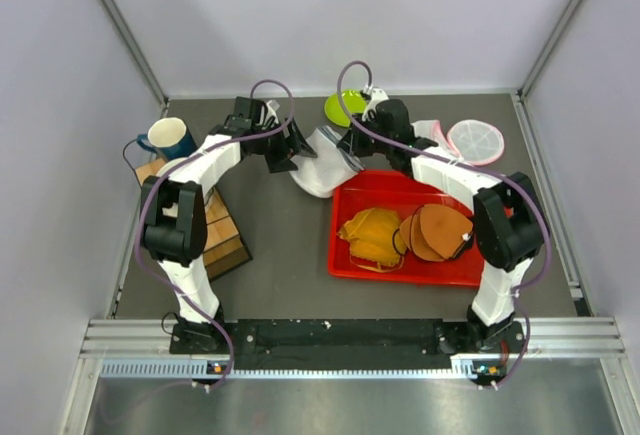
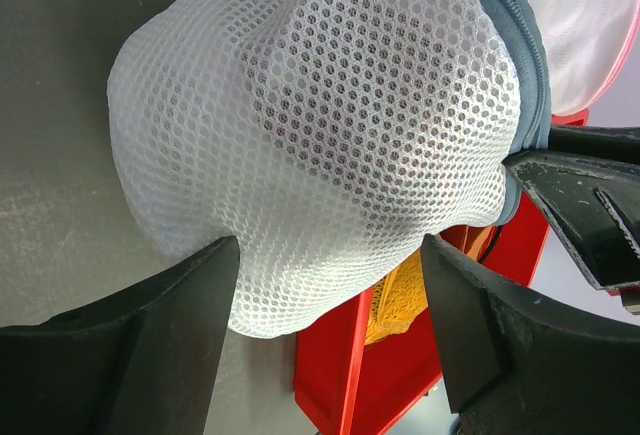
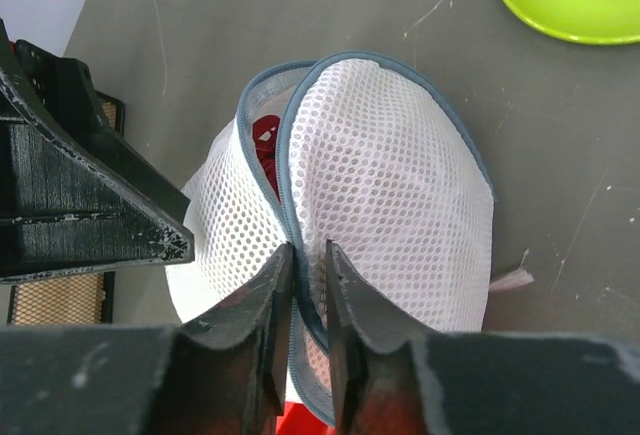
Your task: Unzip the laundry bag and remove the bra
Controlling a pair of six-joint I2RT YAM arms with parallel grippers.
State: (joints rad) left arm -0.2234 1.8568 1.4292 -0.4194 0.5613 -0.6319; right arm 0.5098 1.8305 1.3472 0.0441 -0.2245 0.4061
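Right gripper (image 3: 308, 285) pinches laundry bag (image 3: 370, 215) at its grey zipper rim, above red tray (image 1: 350, 255); left gripper (image 2: 330, 335) open, straddling mesh. Bag partly unzipped, something red inside. Next: widen opening, reach in.

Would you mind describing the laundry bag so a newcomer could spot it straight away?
Start at the red tray right of centre on the table, then go to its far left corner. The laundry bag sits there between the left gripper and right gripper. It is the only white honeycomb-mesh pouch with a grey-blue zipper edge.
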